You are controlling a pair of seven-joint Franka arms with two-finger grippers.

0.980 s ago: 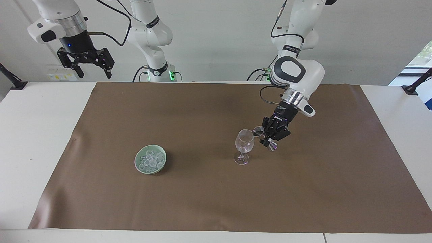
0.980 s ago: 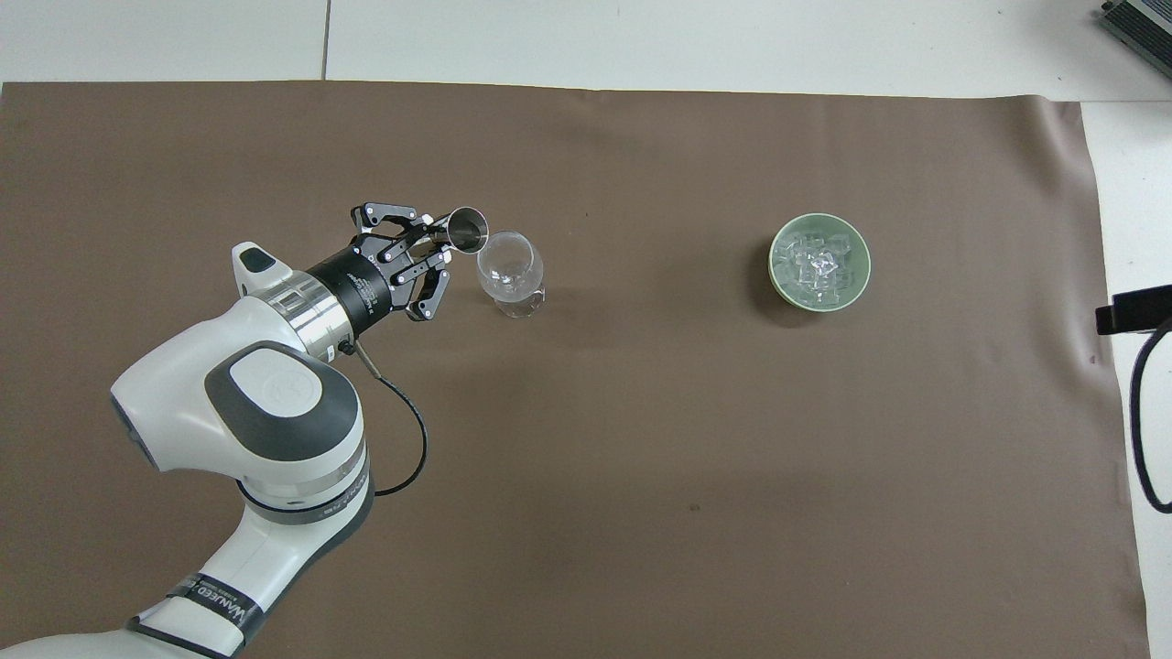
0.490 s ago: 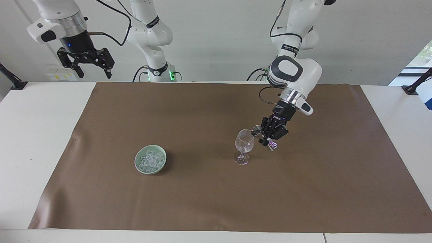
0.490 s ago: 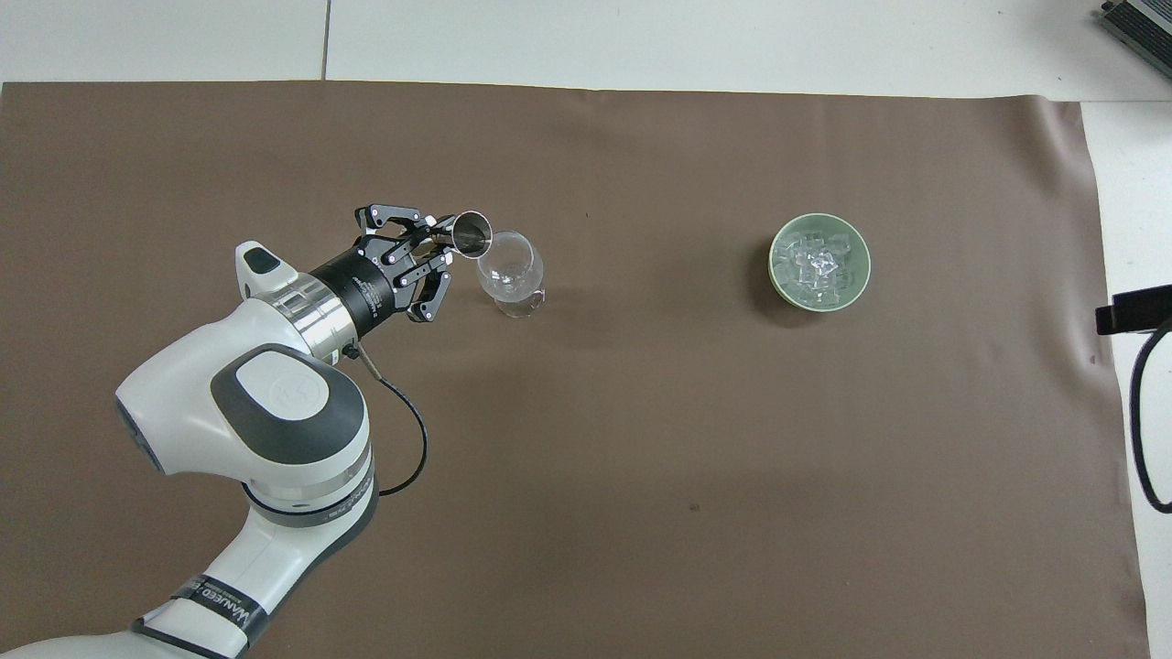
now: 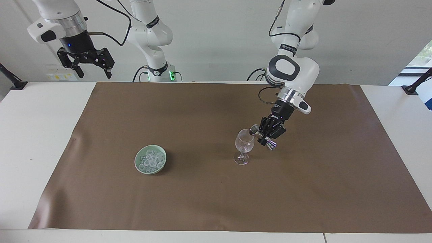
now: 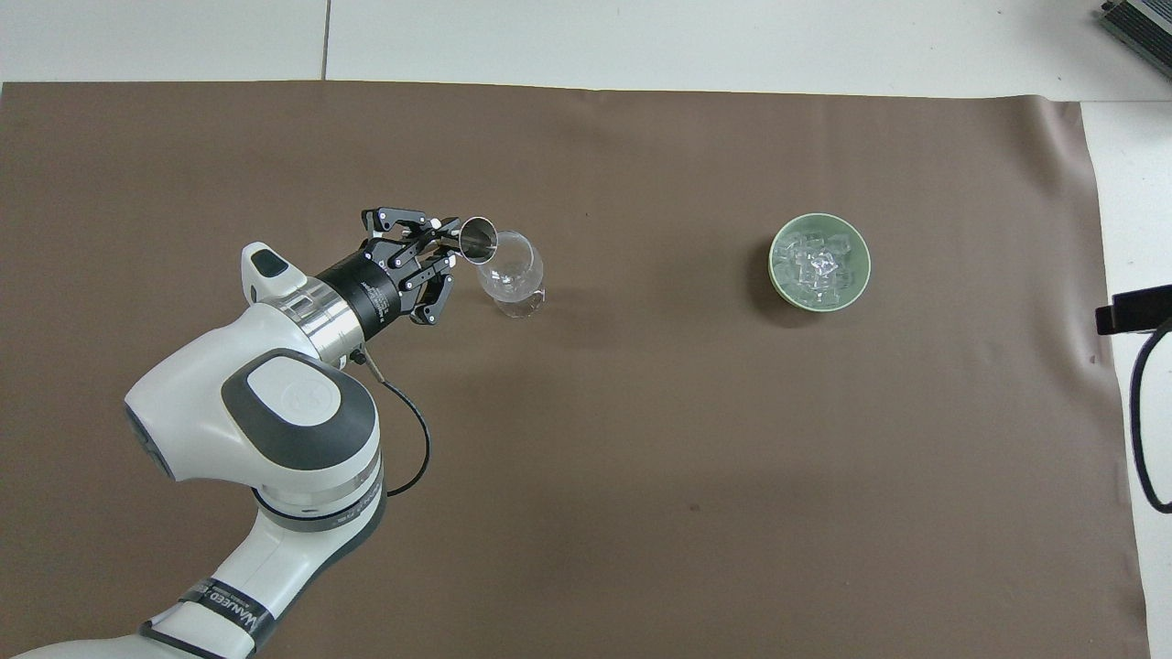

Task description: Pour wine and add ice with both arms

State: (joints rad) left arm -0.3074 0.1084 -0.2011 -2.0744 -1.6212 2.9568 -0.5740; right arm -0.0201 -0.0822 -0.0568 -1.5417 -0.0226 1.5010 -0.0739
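Glass goblet (image 5: 244,144): one; green bowl (image 5: 150,159): one; jigger (image 6: 477,238): one.

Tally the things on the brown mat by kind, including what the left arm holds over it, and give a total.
Stemmed glass: 1
Green bowl heaped with ice cubes, too many to count singly: 1
Metal measuring cup, held tilted at the glass's rim: 1
Total: 3

A white table (image 5: 40,141) was covered over most of its top by a brown mat (image 5: 202,202). A plain pale wall (image 5: 216,40) was seen, with a window (image 5: 420,57) at one edge.
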